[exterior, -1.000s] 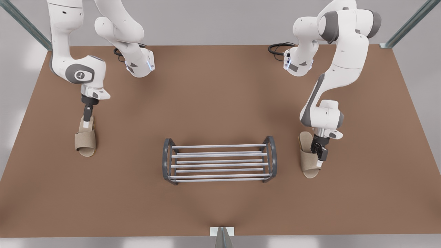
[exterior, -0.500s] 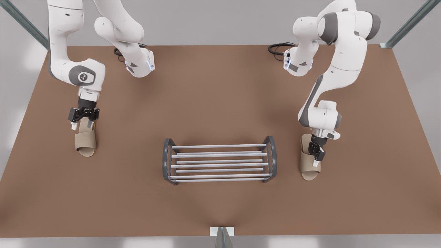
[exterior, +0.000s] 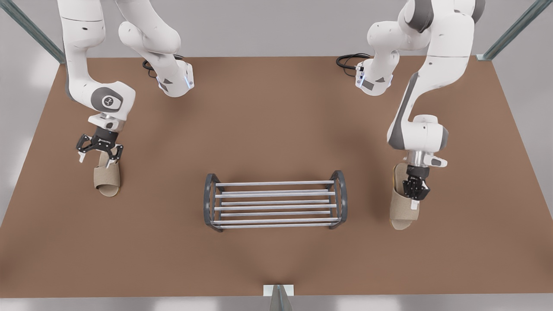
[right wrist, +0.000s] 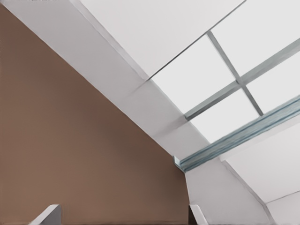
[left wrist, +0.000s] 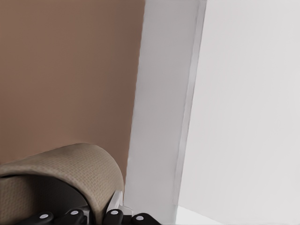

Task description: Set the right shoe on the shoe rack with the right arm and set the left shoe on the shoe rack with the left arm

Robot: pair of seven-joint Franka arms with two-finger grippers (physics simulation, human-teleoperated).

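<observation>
Beige left shoe (exterior: 404, 203), at the front view's right of the shoe rack (exterior: 275, 202), clamped in left gripper (exterior: 415, 193) jaws. Right gripper (exterior: 98, 151), jaws apart, above right shoe (exterior: 107, 178) on tabletop (exterior: 276, 129).

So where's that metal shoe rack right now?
The low grey-rod shoe rack sits mid-table in the front view, between a beige fabric slipper and its twin.

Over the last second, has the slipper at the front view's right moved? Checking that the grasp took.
Yes. The left shoe, clamped in the left gripper, has shifted toward the front view's right, away from the shoe rack.
</observation>
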